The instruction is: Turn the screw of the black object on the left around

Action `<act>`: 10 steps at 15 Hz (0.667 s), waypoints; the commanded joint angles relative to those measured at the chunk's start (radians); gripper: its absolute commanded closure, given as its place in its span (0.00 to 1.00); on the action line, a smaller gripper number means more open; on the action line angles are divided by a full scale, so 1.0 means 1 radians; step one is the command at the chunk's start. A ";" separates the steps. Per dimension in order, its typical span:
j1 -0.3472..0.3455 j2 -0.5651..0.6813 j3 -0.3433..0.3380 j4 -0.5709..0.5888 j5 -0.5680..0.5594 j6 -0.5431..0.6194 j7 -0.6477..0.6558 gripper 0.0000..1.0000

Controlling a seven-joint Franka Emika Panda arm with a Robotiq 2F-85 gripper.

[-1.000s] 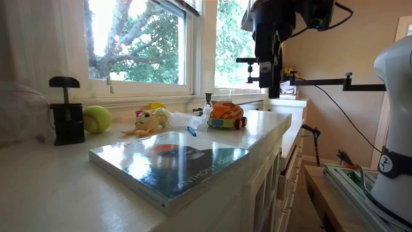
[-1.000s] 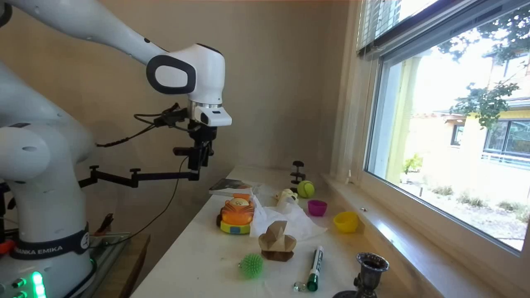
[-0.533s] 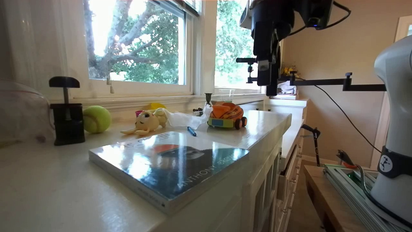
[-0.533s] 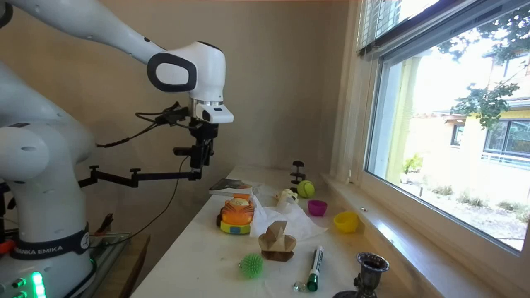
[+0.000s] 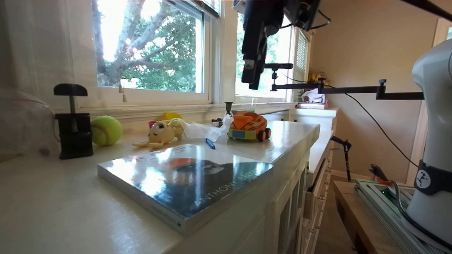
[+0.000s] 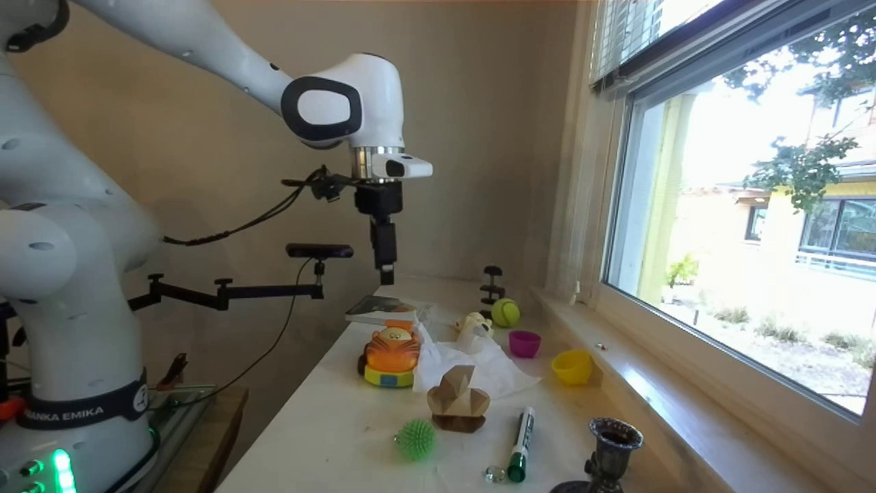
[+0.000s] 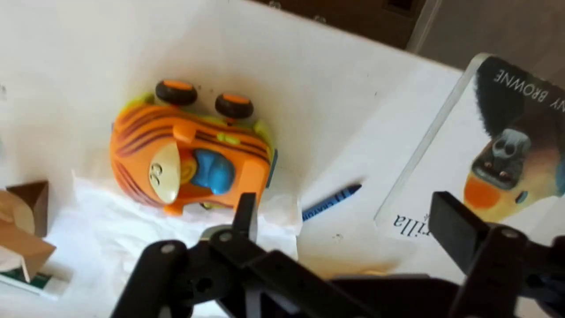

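Observation:
The black object stands upright at the far left of the counter in an exterior view, beside the yellow-green ball. Its screw rises from it, a thin rod with a flat T-shaped knob. In an exterior view the black object is small at the counter's far end, partly behind the ball, with the screw's knob on top. My gripper is open and empty, its fingers wide apart. In both exterior views the gripper hangs high above the counter, well away from the black object. The wrist view does not show the black object.
An orange toy car, a blue crayon and a book lie below the gripper. A cream toy, white tissue, pink cup and yellow cup lie farther along. A clear bag is beside the black object.
My gripper has moved left and slightly up in one view, right and slightly up in another, coming out over the counter. The black object and other things have not moved.

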 commanded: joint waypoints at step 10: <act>0.072 0.456 -0.011 0.368 0.033 0.181 -0.233 0.00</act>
